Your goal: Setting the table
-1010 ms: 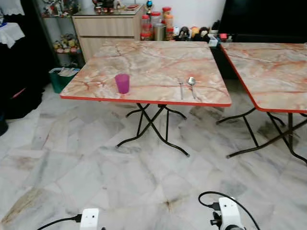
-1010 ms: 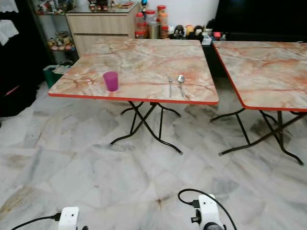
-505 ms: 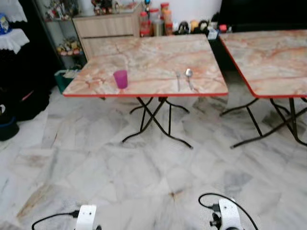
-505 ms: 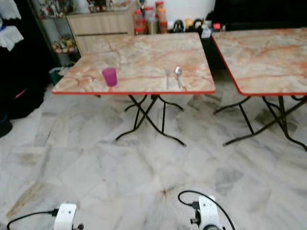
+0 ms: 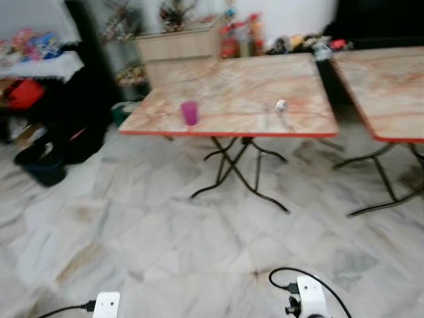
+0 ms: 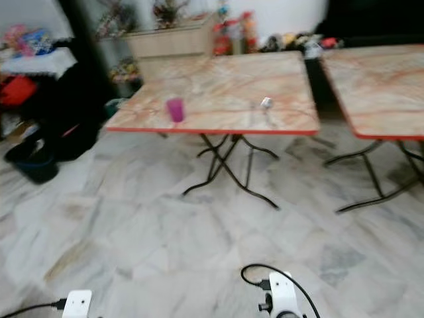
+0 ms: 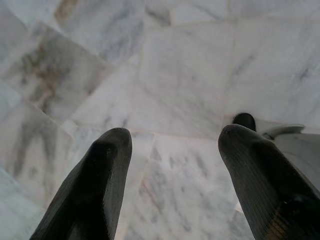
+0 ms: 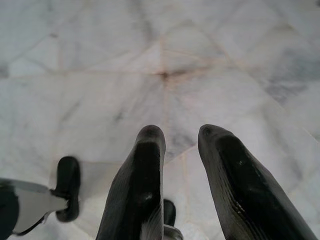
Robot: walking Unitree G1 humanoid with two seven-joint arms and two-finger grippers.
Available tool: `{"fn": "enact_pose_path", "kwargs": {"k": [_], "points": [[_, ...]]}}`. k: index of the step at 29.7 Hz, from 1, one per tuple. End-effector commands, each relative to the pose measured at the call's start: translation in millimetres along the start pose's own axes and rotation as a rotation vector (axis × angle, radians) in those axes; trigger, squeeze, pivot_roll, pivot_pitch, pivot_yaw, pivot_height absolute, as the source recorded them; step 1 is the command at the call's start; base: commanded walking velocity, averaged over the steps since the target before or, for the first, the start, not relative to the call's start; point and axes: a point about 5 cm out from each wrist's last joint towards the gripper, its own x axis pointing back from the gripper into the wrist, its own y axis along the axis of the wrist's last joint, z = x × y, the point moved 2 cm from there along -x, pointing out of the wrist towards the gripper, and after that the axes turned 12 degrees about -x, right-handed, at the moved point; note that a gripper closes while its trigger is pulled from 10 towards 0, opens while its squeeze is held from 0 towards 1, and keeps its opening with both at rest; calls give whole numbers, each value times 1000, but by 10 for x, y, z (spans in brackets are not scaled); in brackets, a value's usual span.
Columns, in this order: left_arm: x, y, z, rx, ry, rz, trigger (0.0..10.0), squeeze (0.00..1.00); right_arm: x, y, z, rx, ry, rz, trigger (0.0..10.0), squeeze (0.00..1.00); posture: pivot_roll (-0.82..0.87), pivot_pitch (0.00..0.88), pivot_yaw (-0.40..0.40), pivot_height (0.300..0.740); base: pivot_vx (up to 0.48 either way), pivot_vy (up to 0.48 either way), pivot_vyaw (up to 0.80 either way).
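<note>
Nearest the camera, both arms hang low over the pale grey-veined marble floor (image 5: 165,245). The left claw (image 7: 172,150) points down at the tiles with its two black fingers set wide apart and nothing between them. The right claw (image 8: 181,142) also points at the floor, its fingers parted by a narrower gap and likewise empty.

Farther on stands a square folding table with an orange-veined marble-pattern top and red edge (image 5: 232,126), on crossed black metal legs. Near its front edge, toward the left side, a small translucent purple plastic cup (image 5: 190,112) stands upright. To the right of it, well apart, lie a metal spoon (image 5: 281,108) and, just beside it, a blurred thin metal piece of cutlery (image 5: 267,118).

A second table of the same pattern (image 5: 384,86) stands to the right. Behind the first table is a pale wooden cabinet (image 5: 179,46) with blurred ornaments on top.
</note>
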Motion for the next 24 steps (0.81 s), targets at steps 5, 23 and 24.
{"fn": "enact_pose_path", "kwargs": {"k": [5,23,24], "points": [[-23,104,48,-30,-1,-26,10000,0,-13,32,67,-3,14,-5,10000,0,6,0,110,740,265,0,0],[-33,137,45,-63,-20,-26,10000,0,-15,40,71,-28,-2,-14,10000,0,1,0,126,740,300,0,0],[-36,157,25,-64,-25,-30,10000,0,-13,26,72,-26,-1,-8,10000,0,7,0,120,740,304,0,0]]}}
